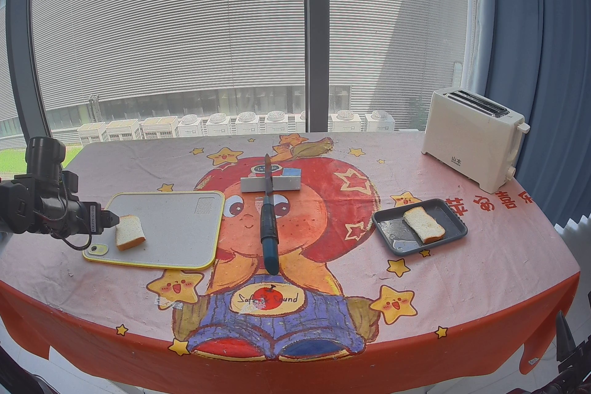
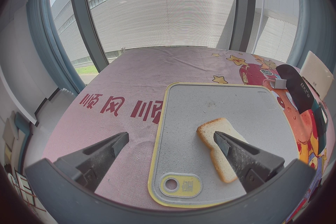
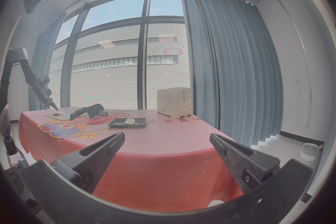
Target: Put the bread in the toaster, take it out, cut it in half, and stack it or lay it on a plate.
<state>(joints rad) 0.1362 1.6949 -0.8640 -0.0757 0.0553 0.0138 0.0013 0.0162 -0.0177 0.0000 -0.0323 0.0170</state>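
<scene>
A half slice of bread (image 1: 130, 231) (image 2: 218, 146) lies on the grey cutting board (image 1: 172, 226) (image 2: 238, 112) at the table's left. My left gripper (image 1: 108, 220) (image 2: 169, 140) is open, low over the board's left end, one finger above the bread and the other over the cloth. A second half slice (image 1: 423, 224) (image 3: 128, 121) lies in the dark tray plate (image 1: 449, 215) (image 3: 140, 124) on the right. The white toaster (image 1: 473, 136) (image 3: 174, 102) stands at the back right, its slots empty. My right gripper (image 3: 166, 146) is open, off the table's right side, holding nothing.
A blue-handled knife (image 1: 269, 223) (image 2: 302, 90) lies in the table's middle, blade resting on a small white block (image 1: 271, 183). The window runs behind the table; a blue curtain (image 1: 542, 44) hangs beyond the toaster.
</scene>
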